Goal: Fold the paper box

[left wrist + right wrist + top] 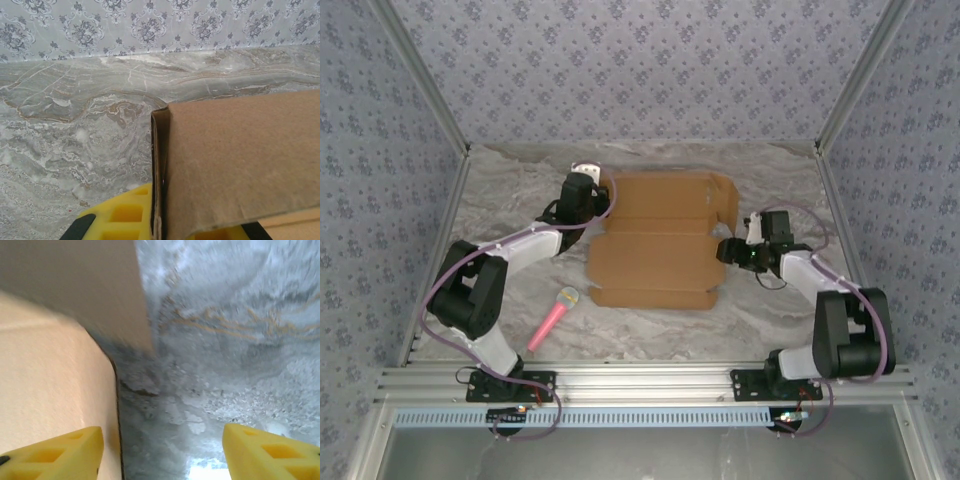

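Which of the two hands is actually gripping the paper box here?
The left hand, shut on a raised flap of the paper box; the right hand stands open at the box's right edge.

Left wrist view: the box (pixel 240 165) runs off the right and bottom edges and covers most of the left gripper's (pixel 159 222) yellow fingers (pixel 125 212), hiding the contact between them. Right wrist view: blur smears the box (pixel 50 390) and table (pixel 225 340), and the right gripper's (pixel 162 440) fingers (pixel 55 455) are cut by the bottom edge. Top view: a white item (pixel 585 167) by the left wrist is part of the left gripper.
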Tool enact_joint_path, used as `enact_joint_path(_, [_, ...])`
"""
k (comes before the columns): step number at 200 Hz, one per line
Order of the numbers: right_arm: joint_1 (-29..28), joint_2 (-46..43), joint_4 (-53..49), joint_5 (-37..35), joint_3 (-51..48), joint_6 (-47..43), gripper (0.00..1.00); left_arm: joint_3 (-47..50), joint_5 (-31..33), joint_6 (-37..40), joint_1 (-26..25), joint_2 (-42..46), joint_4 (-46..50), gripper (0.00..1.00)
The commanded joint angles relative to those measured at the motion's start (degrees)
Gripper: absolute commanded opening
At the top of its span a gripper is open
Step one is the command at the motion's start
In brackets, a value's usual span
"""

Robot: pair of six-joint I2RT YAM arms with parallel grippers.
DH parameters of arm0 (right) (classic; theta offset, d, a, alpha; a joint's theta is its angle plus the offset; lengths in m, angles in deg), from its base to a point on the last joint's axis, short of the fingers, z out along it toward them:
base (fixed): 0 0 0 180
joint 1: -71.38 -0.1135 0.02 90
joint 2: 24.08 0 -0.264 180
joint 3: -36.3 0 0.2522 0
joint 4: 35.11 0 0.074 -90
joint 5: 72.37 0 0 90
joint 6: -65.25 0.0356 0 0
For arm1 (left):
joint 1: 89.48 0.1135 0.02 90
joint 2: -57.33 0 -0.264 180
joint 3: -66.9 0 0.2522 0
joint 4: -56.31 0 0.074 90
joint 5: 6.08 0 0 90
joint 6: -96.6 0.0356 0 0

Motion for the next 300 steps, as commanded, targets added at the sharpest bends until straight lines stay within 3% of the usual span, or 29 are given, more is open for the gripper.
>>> enact_joint_path(1, [1.1, -5.6, -4.73, 1.05, 3.71, -3.66, 0.68, -2.03, -0.42, -0.18, 0.13, 0.27, -1.17, 0.0])
enact_joint_path(47, [6.81, -12.81, -9.36, 0.36, 7.07, -4.7, 0.67, -1.93, -0.61, -0.2, 0.12, 0.45, -1.21, 0.0])
enact_joint_path(108, [10.89, -7.41, -6.41, -0.43, 11.54, -4.67, 0.62, -1.95, -0.96, -0.58, 0.17, 0.68, -1.22, 0.0])
enact_joint_path(183, [3.17, 0.54, -0.94, 10.64, 12.1, -8.24, 0.63, -1.96, -1.22, -0.91, 0.14, 0.53, -1.19, 0.0])
enact_joint_path(222, [-0.72, 2.62, 1.24, 9.37, 12.13, -9.07, 0.66, -2.21, -1.32, -1.02, 0.03, 0.44, -1.17, 0.0])
enact_joint_path(300, [-3.22, 7.21, 7.37, 8.0, 16.1, -16.25, 0.66, -1.99, -1.53, -0.68, -0.1, 1.05, -0.9, 0.0])
